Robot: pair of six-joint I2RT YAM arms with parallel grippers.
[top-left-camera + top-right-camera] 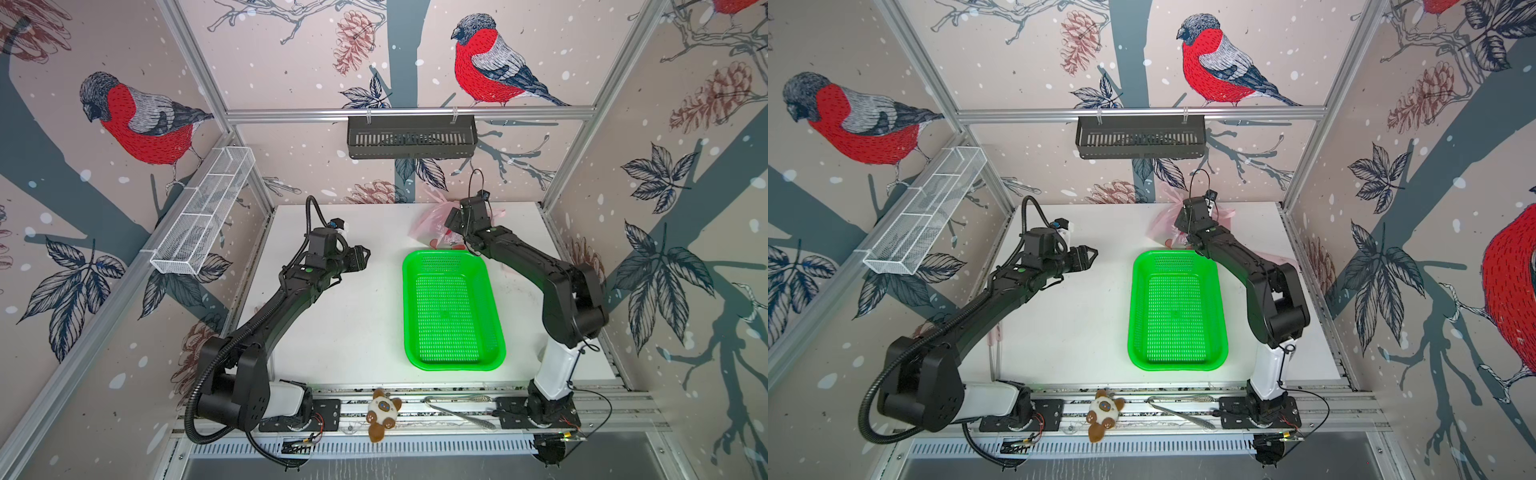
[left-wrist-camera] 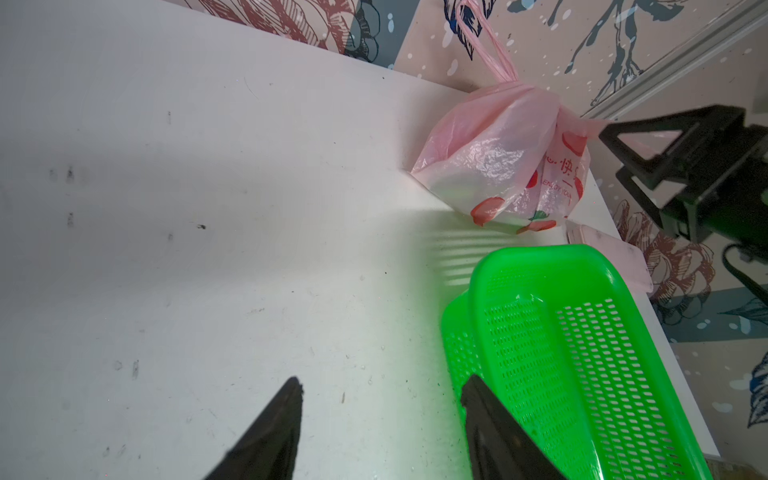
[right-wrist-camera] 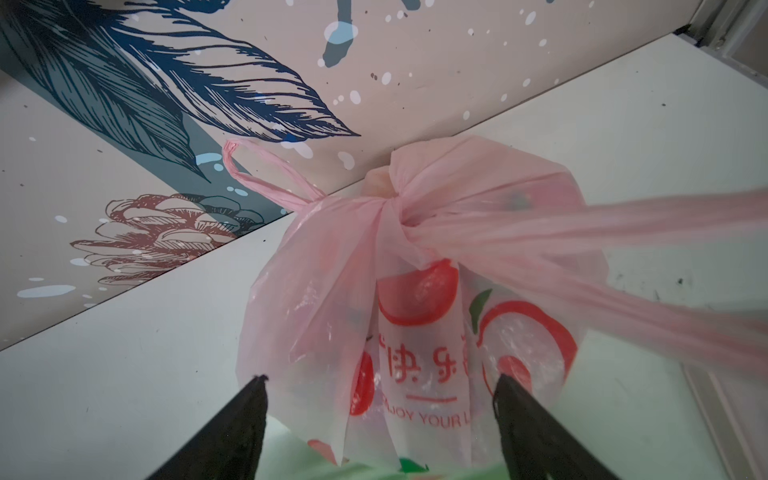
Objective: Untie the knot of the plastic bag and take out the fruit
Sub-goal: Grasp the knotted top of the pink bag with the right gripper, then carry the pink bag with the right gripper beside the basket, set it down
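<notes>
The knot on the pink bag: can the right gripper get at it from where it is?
Probably yes. The right gripper is open, facing the plastic bag, with the knot straight ahead and nothing between. A stretched handle strip alongside might snag.

Bare table (image 1: 332, 324) beside green basket (image 1: 451, 316) (bag (image 1: 428, 220) by wall (image 1: 316, 166))

Bright, even light; soft shadows on the table (image 1: 353, 324); wide-angle edges bow.

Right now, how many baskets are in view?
3: the green basket on the table, right of centre; the black basket hanging from the back rail; the white mesh basket on the left wall's rail. None seems hidden.
</notes>
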